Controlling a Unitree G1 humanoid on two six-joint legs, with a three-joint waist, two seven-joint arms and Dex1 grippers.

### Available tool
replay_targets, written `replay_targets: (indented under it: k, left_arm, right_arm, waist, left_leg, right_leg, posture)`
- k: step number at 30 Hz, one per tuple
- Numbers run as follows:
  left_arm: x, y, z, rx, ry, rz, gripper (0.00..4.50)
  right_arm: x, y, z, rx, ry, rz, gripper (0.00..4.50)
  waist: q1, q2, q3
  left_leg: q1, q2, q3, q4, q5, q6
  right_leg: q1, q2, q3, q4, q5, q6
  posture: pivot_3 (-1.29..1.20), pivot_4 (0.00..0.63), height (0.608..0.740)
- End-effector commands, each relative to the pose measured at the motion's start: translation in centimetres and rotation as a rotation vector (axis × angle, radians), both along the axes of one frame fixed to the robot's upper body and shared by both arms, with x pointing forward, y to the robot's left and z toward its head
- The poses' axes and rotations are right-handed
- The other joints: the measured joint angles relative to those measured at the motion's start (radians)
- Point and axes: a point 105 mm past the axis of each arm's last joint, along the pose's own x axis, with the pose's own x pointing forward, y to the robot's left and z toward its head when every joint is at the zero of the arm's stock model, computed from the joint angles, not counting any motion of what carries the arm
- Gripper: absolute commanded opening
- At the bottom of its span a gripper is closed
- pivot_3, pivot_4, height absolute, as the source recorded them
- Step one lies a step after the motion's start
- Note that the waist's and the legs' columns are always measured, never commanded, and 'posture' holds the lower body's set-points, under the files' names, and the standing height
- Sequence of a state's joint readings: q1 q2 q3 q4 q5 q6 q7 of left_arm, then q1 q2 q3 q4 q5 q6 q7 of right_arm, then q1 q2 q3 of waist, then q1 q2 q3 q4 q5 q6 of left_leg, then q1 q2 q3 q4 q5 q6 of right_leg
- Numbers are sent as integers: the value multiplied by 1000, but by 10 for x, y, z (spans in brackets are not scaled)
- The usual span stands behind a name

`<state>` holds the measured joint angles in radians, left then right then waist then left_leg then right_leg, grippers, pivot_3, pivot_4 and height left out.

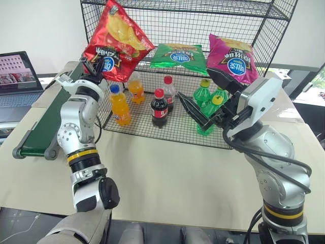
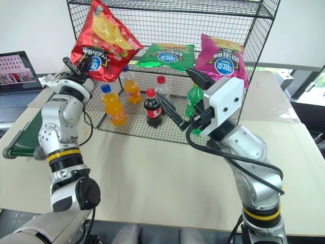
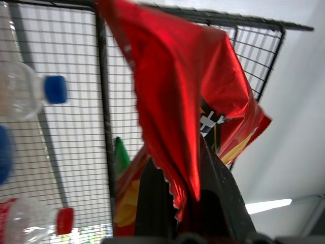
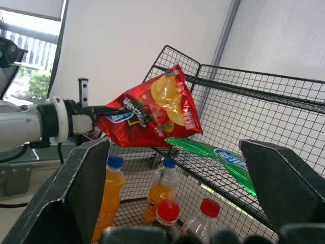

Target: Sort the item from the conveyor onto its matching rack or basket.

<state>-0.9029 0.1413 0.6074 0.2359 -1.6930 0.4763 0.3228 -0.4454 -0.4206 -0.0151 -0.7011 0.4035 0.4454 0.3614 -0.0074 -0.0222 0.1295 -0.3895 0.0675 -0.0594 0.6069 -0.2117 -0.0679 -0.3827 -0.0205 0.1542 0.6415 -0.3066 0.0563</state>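
My left gripper (image 1: 94,66) is shut on the lower edge of the red crisp bag (image 1: 116,43), and its black fingers (image 3: 152,198) pinch the bag's crimped seam. The bag stands tilted in the air at the left front corner of the black wire rack (image 1: 203,15), level with the shelf that bears the other bags. From the right wrist I see the red bag (image 4: 152,114) just in front of that shelf's edge. My right gripper (image 1: 194,84) is open and holds nothing, raised in front of the rack's bottle tier. The green conveyor (image 1: 45,122) lies at the left.
A green bag (image 1: 179,57) and a magenta bag (image 1: 232,58) lie on the rack's middle shelf. Orange bottles (image 1: 120,104), a cola bottle (image 1: 159,108) and green bottles (image 1: 208,101) stand on the lowest tier. A laptop (image 1: 18,76) sits at the far left.
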Motion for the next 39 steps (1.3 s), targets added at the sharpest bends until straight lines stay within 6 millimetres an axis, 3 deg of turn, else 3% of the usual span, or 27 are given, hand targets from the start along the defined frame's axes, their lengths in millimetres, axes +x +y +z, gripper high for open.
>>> replay_targets:
  k: [1,5,13,18,24,29,33,39]
  left_arm:
    - [3,-2,10,-35,-9,25,34]
    - [-1,-4,-3,-72,54,32,34]
    - [-12,-6,-11,-93,90,40,34]
    - [-10,-9,0,-87,50,35,34]
    - [-2,-12,36,-80,-44,91,34]
    - [4,-14,50,-115,-79,115,34]
    - [10,-23,51,-126,-81,104,34]
    - [17,-21,44,-167,-39,129,34]
  right_arm:
    - [-8,-4,10,2,-55,-21,4500]
    - [-9,-6,11,-3,-57,-32,4500]
    - [-9,-6,10,-5,-48,-31,4500]
    - [-8,-6,10,-7,-47,-25,4500]
    - [-6,-5,21,-21,-89,-26,4500]
    - [-5,-3,29,-25,-119,-28,4500]
    - [-5,-1,28,-23,-118,-26,4500]
    - [-4,-2,28,-22,-114,-31,4500]
  waist:
    - [-1,0,0]
    - [-2,0,0]
    - [-2,0,0]
    - [0,0,0]
    - [1,-1,0]
    - [0,-1,0]
    - [1,-1,0]
    - [2,-1,0]
  left_leg:
    - [0,0,0,0,0,0]
    - [0,0,0,0,0,0]
    - [0,0,0,1,0,0]
    - [0,0,0,1,0,0]
    - [0,-1,0,1,0,0]
    - [1,-1,0,0,0,0]
    - [0,-1,0,0,0,0]
    - [0,-1,0,0,0,0]
  right_leg:
    - [0,0,0,0,0,0]
    - [0,0,0,0,0,0]
    - [1,0,0,0,0,0]
    - [1,0,0,-1,0,0]
    - [1,0,0,-1,0,0]
    - [2,0,0,-2,0,0]
    - [2,0,0,-3,0,0]
    - [2,0,0,-3,0,1]
  posture:
    - [0,150,740]
    - [0,150,740]
    - [0,150,740]
    - [0,150,740]
    - [0,150,740]
    - [0,150,740]
    - [0,150,740]
    - [0,150,740]
